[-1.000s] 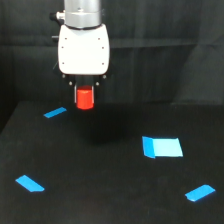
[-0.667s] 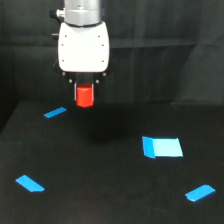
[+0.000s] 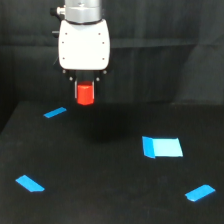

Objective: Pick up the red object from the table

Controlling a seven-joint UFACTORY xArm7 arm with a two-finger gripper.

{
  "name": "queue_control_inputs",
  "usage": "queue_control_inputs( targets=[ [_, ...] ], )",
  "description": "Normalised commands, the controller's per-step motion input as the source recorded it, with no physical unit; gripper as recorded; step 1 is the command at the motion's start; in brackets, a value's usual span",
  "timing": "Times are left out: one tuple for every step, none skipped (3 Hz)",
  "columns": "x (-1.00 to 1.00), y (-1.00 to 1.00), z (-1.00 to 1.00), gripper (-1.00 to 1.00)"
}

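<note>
The red object [image 3: 85,94], a short red-orange cylinder, hangs between the dark fingers under my white gripper [image 3: 85,97] at the upper left of the exterior view. The gripper is shut on it and holds it clear above the black table [image 3: 100,170]. The fingers are mostly hidden against the dark background.
Blue tape pieces lie on the table: a thin strip [image 3: 55,112] below and left of the gripper, a larger square patch [image 3: 161,147] at the right, a strip at the front left [image 3: 30,183] and one at the front right [image 3: 199,192]. A black curtain hangs behind.
The gripper has risen a little with the red object held in it. The tape pieces have not moved.
</note>
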Motion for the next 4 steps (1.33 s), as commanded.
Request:
queue_control_inputs(
  targets=[
    [-0.03, -0.01, 0.07, -0.97],
    [0.0, 0.01, 0.18, -0.95],
    [-0.12, 0.0, 0.13, -0.95],
    [-0.08, 0.1, 0.12, -0.97]
  ],
)
